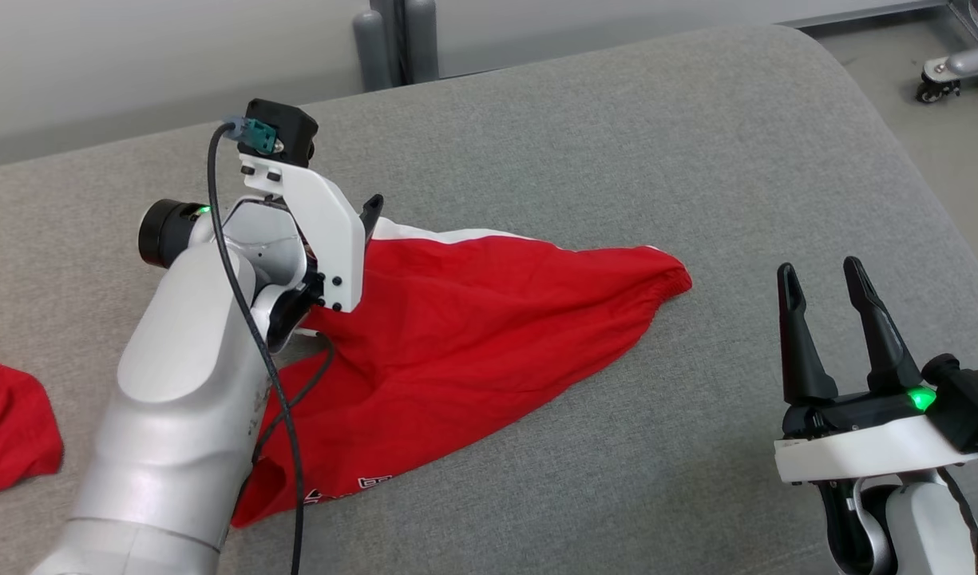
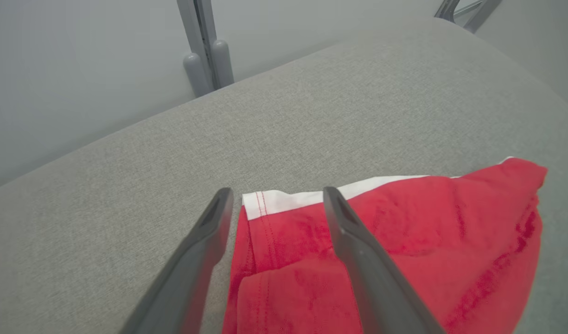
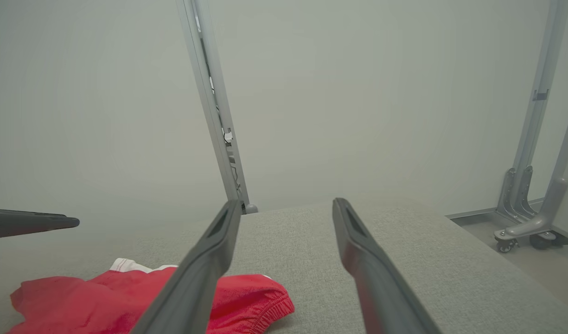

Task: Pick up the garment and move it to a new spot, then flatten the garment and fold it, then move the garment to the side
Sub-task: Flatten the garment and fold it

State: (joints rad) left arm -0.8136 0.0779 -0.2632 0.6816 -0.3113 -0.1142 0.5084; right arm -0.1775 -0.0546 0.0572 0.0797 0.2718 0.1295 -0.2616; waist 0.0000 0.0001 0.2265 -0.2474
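Observation:
The garment is a red piece of clothing with a white band along its far edge, lying crumpled in a rough triangle on the grey padded table. My left gripper is open and hovers over the garment's far left corner, its fingers straddling the white band; in the head view a fingertip pokes out past the wrist. My right gripper stands open at the lower right, well clear of the cloth, with nothing between its fingers. Its wrist view has the garment's gathered end low at the left.
A second red cloth lies at the table's left edge. Grey frame posts stand behind the table, and a wheeled stand base sits on the floor at the far right. The table's right corner is rounded.

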